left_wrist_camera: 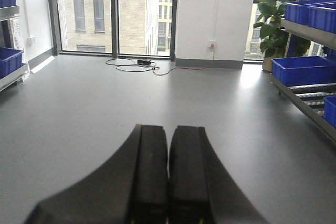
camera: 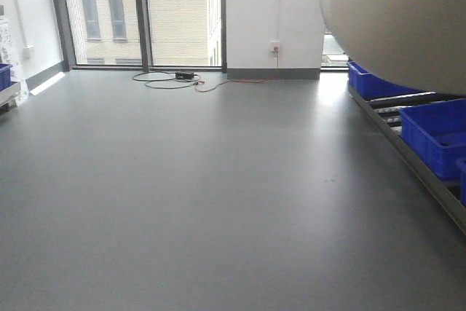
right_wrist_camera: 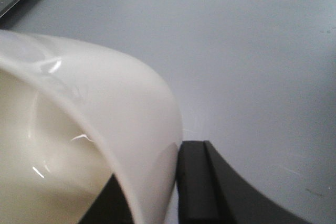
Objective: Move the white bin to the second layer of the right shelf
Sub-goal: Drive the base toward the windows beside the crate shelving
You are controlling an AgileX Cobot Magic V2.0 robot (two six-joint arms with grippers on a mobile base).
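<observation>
While the white bin (right_wrist_camera: 105, 103) is gripped by its rim, the right gripper (right_wrist_camera: 155, 182) is seen clamped on the wall: one black finger (right_wrist_camera: 202, 182) is pressed against the outside, the other (right_wrist_camera: 105, 208) is tucked inside, and only the thickness of the plastic is held between them. The bin is carried clear of the grey floor (camera: 182, 194). In the front view it is spread large and blurred across the upper right corner, with its rounded base set just above the roller tracks of the right shelf (camera: 408, 101) in the picture. Whether it is truly over the rollers or short of them cannot be told. Blue crates (camera: 433, 136) are parked on that roller level, one nearer the back wall, one nearer the camera. Over on the other side, the left gripper (left_wrist_camera: 168, 135) is closed right down, its fingers touching and nothing caught between them. It is pointed out over the floor towards the windows (left_wrist_camera: 115, 14), where a coiled cable (left_wrist_camera: 131, 65) is seen lying.
</observation>
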